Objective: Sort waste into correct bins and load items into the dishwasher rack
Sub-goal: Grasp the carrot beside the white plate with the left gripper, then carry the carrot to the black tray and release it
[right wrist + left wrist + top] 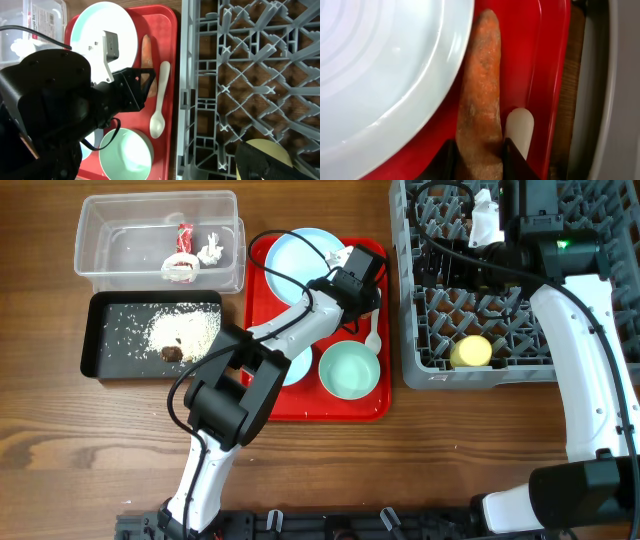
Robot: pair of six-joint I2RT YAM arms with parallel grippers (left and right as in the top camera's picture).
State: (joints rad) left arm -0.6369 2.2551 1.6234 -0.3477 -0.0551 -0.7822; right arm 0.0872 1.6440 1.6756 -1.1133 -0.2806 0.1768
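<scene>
An orange carrot (482,75) lies on the red tray (300,402) between a pale blue plate (300,255) and a white spoon (373,332). My left gripper (479,162) is shut on the carrot's near end, one finger pressed against each side. The right wrist view shows the carrot (146,49) beside the spoon (159,100). A mint bowl (350,370) sits at the tray's front. My right gripper (487,242) hangs over the grey dishwasher rack (480,370), open and holding nothing. Both of its fingers (260,162) show, one beside a yellow cup (470,352) in the rack.
A clear bin (110,235) holding wrappers stands at the back left. In front of it is a black tray (105,350) with food scraps. A small pale bowl (297,366) lies partly under my left arm. The rack wall stands close to the tray's right rim.
</scene>
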